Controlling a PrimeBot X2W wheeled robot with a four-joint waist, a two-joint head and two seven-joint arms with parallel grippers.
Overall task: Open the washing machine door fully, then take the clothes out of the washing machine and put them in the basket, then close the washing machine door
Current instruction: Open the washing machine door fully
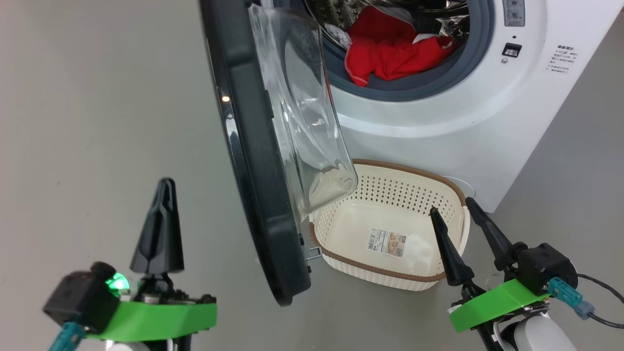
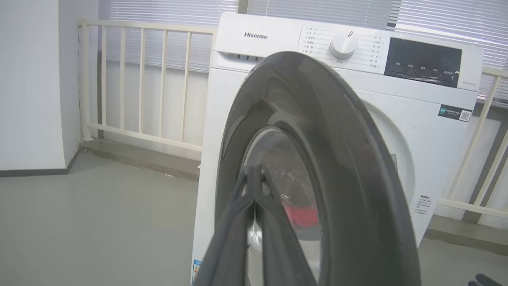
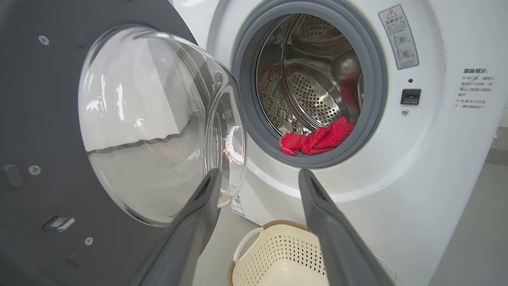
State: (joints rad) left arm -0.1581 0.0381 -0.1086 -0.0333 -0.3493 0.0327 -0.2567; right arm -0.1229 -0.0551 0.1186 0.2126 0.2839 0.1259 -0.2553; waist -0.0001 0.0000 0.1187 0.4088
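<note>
The white washing machine (image 1: 438, 117) stands at the upper right with its black-rimmed door (image 1: 253, 146) swung partway out, edge-on to me, glass bowl facing the drum. Red clothes (image 1: 390, 48) lie at the drum's mouth, over the grey gasket. The cream basket (image 1: 414, 170) sits on the floor under the opening, with a paper label on its bottom. My left gripper (image 1: 163, 187) is shut with nothing in it, left of the door's outer face (image 2: 357, 159) and apart from it. My right gripper (image 1: 451, 204) is open above the basket's right rim, pointing at the clothes (image 3: 317, 141).
Grey floor (image 1: 97, 97) spreads to the left of the door. In the left wrist view a white railing (image 2: 139, 79) and a white wall (image 2: 27, 79) stand behind and left of the machine. A cable (image 1: 599, 292) hangs off my right wrist.
</note>
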